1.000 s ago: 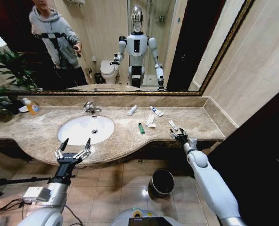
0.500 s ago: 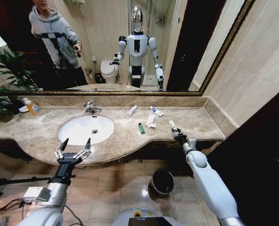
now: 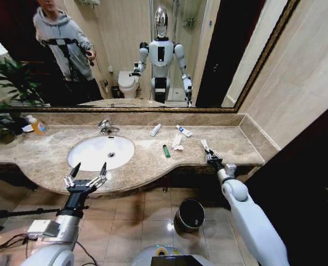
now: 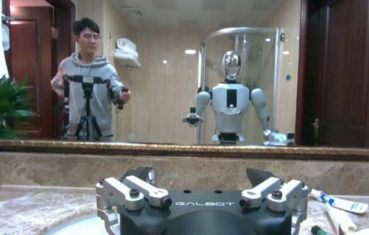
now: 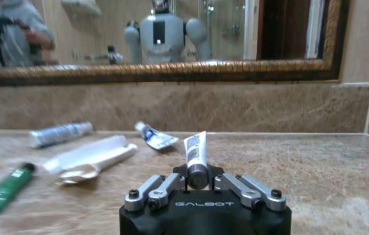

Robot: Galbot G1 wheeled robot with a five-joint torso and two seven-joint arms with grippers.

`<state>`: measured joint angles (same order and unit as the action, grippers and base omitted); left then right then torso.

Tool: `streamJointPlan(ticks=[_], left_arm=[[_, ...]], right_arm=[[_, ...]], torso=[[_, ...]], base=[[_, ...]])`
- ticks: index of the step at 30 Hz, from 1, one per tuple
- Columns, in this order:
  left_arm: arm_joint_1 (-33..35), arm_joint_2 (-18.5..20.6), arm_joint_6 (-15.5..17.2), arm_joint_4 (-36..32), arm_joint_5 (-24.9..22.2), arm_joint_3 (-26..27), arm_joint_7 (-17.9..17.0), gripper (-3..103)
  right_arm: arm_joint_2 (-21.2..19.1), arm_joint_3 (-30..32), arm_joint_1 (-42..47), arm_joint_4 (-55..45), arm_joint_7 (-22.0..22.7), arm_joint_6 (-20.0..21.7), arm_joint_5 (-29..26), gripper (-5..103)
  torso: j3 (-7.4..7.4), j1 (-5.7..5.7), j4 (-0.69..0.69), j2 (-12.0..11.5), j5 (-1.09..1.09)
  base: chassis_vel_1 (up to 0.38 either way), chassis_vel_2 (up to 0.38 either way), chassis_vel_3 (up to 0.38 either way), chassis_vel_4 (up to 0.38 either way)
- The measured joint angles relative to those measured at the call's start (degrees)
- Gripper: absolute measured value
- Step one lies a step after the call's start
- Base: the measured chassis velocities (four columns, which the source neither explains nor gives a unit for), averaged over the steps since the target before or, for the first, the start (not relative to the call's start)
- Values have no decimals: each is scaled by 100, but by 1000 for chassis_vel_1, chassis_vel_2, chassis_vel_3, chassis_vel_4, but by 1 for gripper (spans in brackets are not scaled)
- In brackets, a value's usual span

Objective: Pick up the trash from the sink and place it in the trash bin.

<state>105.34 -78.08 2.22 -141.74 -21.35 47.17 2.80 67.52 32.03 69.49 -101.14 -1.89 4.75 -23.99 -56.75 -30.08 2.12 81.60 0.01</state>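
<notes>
My right gripper (image 5: 197,177) is shut on the capped end of a small white tube (image 5: 196,148) with blue print, at the counter's right front (image 3: 204,146). More trash lies on the marble beside the sink (image 3: 101,152), not in the basin: a green stick (image 3: 166,151), crumpled white paper (image 3: 177,141) and two white tubes (image 3: 155,129) (image 3: 183,131). The dark round trash bin (image 3: 190,215) stands on the floor below the counter, left of the right arm. My left gripper (image 3: 86,176) hangs open at the counter's front edge before the basin.
A chrome faucet (image 3: 104,126) sits behind the basin. An orange soap bottle (image 3: 37,126) and a plant (image 3: 9,83) are at the far left. A mirror runs along the back wall. Cables lie on the tiled floor at the lower left (image 3: 9,241).
My right gripper has moved a little up and to the right and now holds the near end of the white tube. The left arm has not moved.
</notes>
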Motion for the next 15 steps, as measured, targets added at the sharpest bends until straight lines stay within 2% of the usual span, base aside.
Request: streamJointPlan(ticks=[2,4,6,7,8,10,11,14,15], left_arm=[[0,0,0,0,0,1,-1,100],[0,0,0,0,0,0,0,100],[0,0,0,0,0,0,0,100],[0,0,0,0,0,0,0,100],[0,0,0,0,0,0,0,100],[0,0,0,0,0,0,0,100],[0,0,0,0,0,0,0,100],[0,0,0,0,0,0,0,100],[0,0,0,0,0,0,0,100]], right_arm=[[36,62,201,-165,-28,-55,-27,17],[135,253,1003,-793,-115,-240,-161,17],[175,294,1259,-964,-127,-331,-185,17],[264,336,1744,-1214,-141,-555,-193,17],[264,336,1744,-1214,-141,-555,-193,17],[396,287,2449,-1380,-156,-998,-62,17],[396,287,2449,-1380,-156,-998,-62,17],[575,175,3119,-1194,-338,-1425,119,17],[575,175,3119,-1194,-338,-1425,119,17]], torso=[[0,0,0,0,-1],[1,0,-3,0,-2],[1,0,-3,0,-2],[1,1,-2,0,-1],[1,1,-2,0,-1],[1,1,-2,0,-1],[1,1,-2,0,-1],[1,1,-2,0,-3],[1,1,-2,0,-3]], base=[[0,0,0,0],[0,0,0,0],[0,0,0,0],[0,0,0,0],[0,0,0,0],[0,0,0,0],[0,0,0,0],[0,0,0,0],[0,0,0,0]])
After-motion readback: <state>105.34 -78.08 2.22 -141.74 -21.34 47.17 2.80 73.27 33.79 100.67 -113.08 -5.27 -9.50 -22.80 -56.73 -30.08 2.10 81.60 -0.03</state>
